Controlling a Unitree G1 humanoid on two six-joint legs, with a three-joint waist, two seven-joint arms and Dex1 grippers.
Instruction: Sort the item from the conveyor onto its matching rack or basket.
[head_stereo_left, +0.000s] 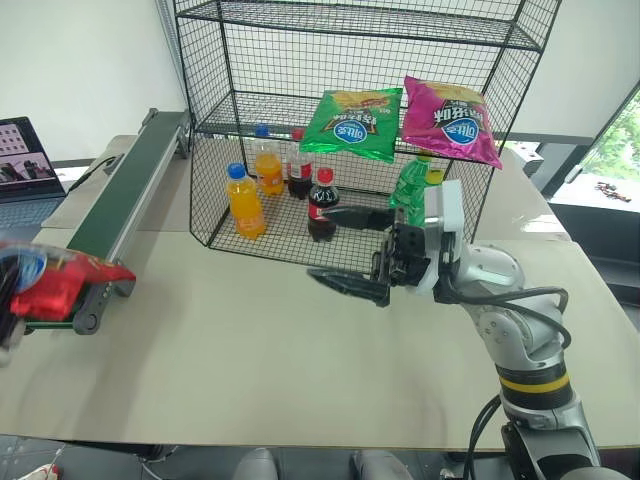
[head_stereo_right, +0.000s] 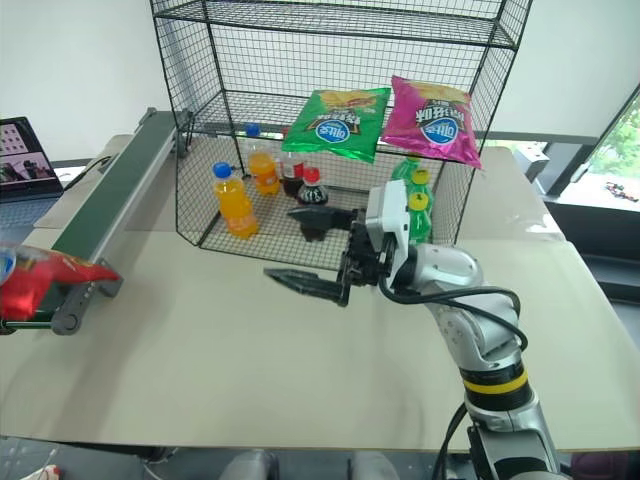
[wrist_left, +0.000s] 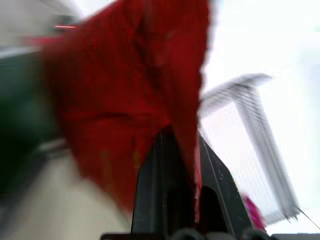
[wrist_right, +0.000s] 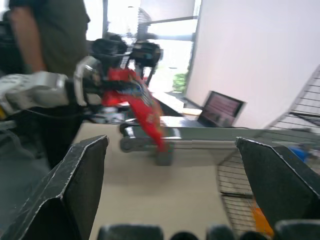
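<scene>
Transport step: left gripper clamped on crinkly red chip bag, lower-left; right gripper apart; next, carry to black wire-grid rack.

Tabletop: beige, matte, w/ two fixtures standing on it.
Conveyor runs along left edge, near end toward front-left corner, far end toward back-left corner. Black wire rack stands at back edge, approx centre. Laptop sits past the left edge, beside the conveyor; its support not discernible.
</scene>
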